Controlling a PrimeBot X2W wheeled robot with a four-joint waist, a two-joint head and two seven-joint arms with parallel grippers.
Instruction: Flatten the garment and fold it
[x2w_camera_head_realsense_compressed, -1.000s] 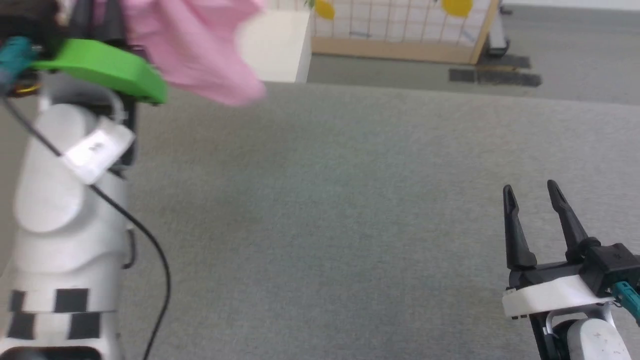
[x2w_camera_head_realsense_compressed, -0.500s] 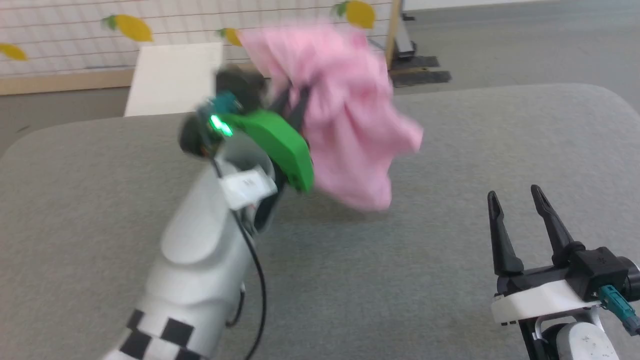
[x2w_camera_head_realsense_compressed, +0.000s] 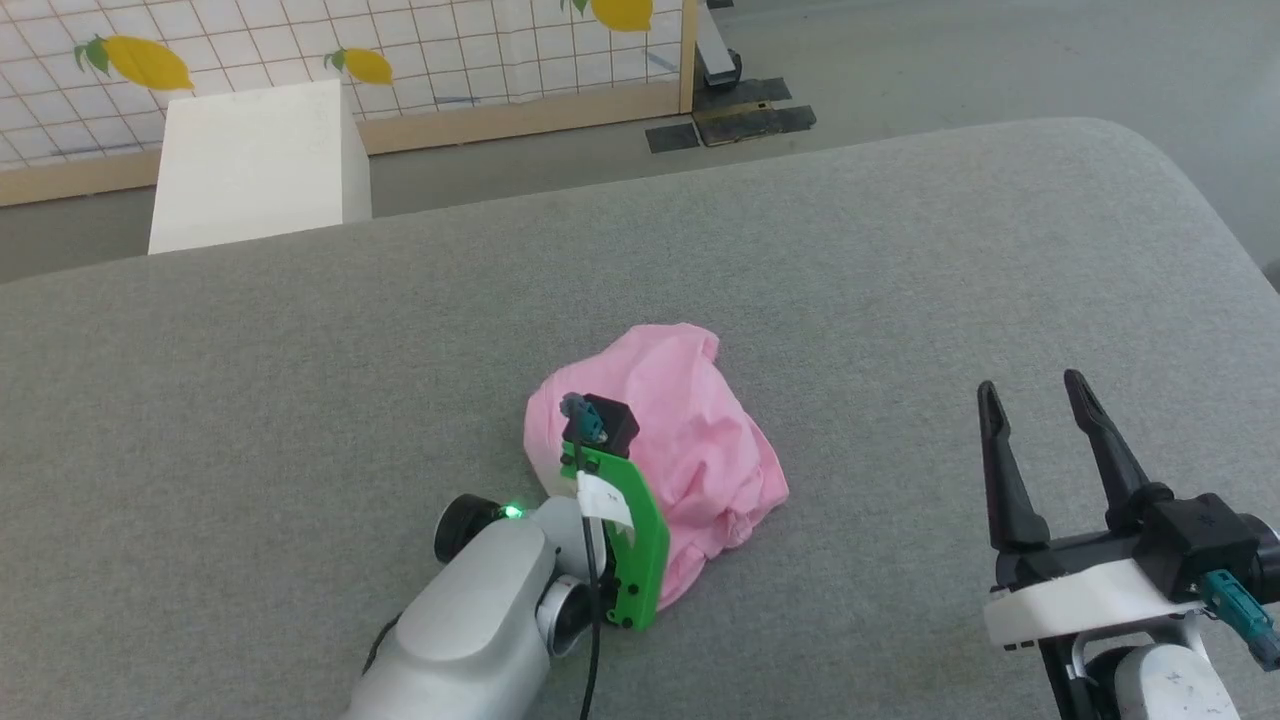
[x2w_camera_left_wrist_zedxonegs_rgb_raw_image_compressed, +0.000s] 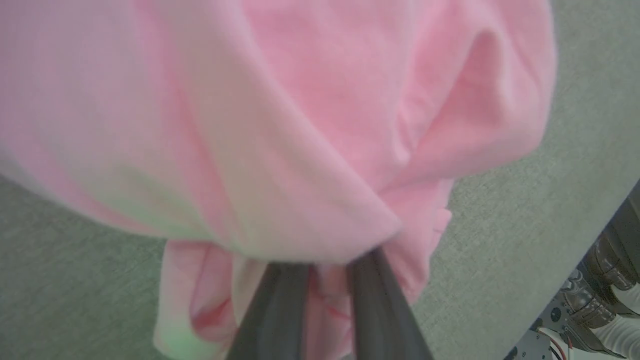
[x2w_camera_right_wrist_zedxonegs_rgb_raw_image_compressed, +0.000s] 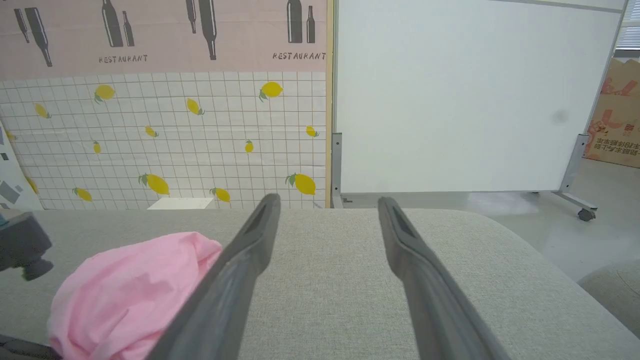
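The garment (x2w_camera_head_realsense_compressed: 690, 440), light pink thin cloth, lies in a crumpled heap on the grey padded table (x2w_camera_head_realsense_compressed: 900, 250) near the middle front. My left arm's green wrist bracket (x2w_camera_head_realsense_compressed: 635, 545) sits at the heap's near-left edge, and the fingers go in under the cloth. In the left wrist view my left gripper (x2w_camera_left_wrist_zedxonegs_rgb_raw_image_compressed: 326, 265) is shut on a bunched fold of the garment (x2w_camera_left_wrist_zedxonegs_rgb_raw_image_compressed: 300, 125), which drapes over the fingertips. My right gripper (x2w_camera_head_realsense_compressed: 1032, 388) stands open at the lower right, well clear of the cloth. The right wrist view shows the right gripper (x2w_camera_right_wrist_zedxonegs_rgb_raw_image_compressed: 328, 200) open, with the garment (x2w_camera_right_wrist_zedxonegs_rgb_raw_image_compressed: 130, 280) to its left.
A white box (x2w_camera_head_realsense_compressed: 255, 160) stands on the floor behind the table's far left. Beyond it is a lemon-print grid panel (x2w_camera_head_realsense_compressed: 400, 40), with a whiteboard on wheels (x2w_camera_right_wrist_zedxonegs_rgb_raw_image_compressed: 470, 95) beside it. The table's far right corner (x2w_camera_head_realsense_compressed: 1150, 150) is rounded.
The head camera has swung. My left gripper has come down from holding the garment up in the air to table level, and the cloth now rests in a heap. The right gripper stays open.
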